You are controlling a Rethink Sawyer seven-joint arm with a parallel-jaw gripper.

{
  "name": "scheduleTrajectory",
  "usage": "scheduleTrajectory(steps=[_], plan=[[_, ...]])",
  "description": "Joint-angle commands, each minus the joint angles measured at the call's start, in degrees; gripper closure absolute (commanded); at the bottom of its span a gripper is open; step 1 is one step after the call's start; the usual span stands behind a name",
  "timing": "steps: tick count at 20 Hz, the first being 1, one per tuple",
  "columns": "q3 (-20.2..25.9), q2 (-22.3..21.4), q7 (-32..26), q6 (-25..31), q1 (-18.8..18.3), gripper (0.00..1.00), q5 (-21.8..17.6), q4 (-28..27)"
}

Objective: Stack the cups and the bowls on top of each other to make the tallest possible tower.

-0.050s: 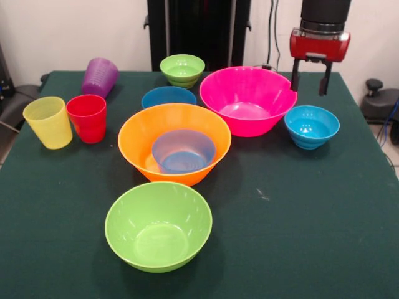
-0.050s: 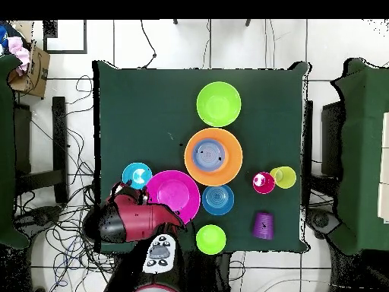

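Observation:
My gripper hangs open and empty at the back right, above the gap between the large pink bowl and a small blue bowl. In the middle, the large orange bowl holds another blue bowl; this is the only stack in view. A medium green bowl sits nearest the front. Behind the orange bowl are a third blue bowl and a small green bowl. At the left stand the yellow cup and the red cup. The purple cup behind them is tilted.
The table is covered in dark green cloth. In the overhead view the red arm reaches over the table's edge beside the pink bowl. Cables lie on the floor around the table.

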Motion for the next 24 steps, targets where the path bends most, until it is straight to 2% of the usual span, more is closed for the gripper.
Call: scheduleTrajectory(steps=[1,5,11,15,18,24], plan=[[5.9,2.1,2.7,4.6,-0.9,0.00,-3.6,2.8],[6.1,4.2,1.5,3.6,-1.4,0.00,-5.1,2.2],[6.9,6.4,-0.7,2.5,-2.1,0.00,-9.7,1.2],[4.3,8.2,1.0,1.6,-1.1,0.00,-10.9,0.3],[2.8,9.0,1.8,0.5,-3.1,0.00,-11.7,0.1],[4.2,9.3,-0.4,2.0,-5.8,0.00,-15.7,-0.3]])
